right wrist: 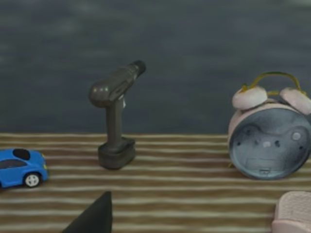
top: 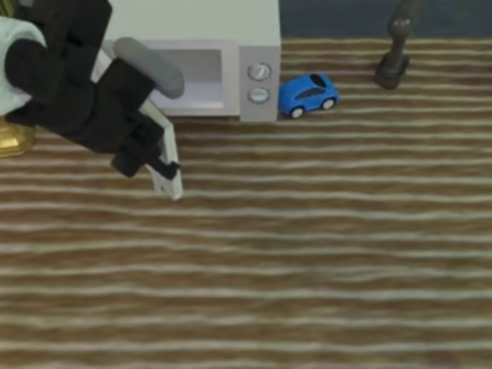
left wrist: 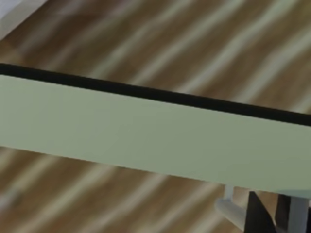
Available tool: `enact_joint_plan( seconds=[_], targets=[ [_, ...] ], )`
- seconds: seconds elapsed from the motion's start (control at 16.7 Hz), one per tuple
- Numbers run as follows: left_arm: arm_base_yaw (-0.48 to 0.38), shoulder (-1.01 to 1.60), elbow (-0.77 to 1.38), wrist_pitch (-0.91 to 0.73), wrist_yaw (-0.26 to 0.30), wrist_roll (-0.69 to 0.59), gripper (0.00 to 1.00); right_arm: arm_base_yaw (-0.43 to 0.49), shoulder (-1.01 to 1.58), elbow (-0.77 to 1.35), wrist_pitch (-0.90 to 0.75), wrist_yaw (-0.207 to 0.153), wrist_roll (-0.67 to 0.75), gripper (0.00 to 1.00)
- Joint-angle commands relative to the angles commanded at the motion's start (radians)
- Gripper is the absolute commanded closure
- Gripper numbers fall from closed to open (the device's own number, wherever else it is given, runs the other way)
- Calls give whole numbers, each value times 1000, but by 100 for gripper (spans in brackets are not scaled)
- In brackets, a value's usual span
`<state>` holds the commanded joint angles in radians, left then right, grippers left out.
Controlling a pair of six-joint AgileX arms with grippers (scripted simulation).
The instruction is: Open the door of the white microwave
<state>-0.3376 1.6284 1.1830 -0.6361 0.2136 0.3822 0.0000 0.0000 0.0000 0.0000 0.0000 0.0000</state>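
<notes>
Top view, left black gripper (top: 157, 165) clamped on flat white windowed door (top: 171, 173), swung open from boxy white microwave (top: 231, 46), right gripper unseen.

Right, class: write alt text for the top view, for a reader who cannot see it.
The left gripper holds the edge of the door, swung open from the white microwave at the table's far left. A blue toy car sits beside it.

White microwave (top: 231, 46), blue car (top: 307, 94), brown-striped table (top: 307, 261).
</notes>
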Motion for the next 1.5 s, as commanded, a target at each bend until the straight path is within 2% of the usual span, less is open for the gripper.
enact_joint_plan(
  seconds=[0.96,1.5],
  targets=[
    [3,0,-2,-3,9,14,100,0,0,0,0,0,0,0],
    [85,-24,-19,-58,97,200,100,0,0,0,0,0,0,0]
  ],
)
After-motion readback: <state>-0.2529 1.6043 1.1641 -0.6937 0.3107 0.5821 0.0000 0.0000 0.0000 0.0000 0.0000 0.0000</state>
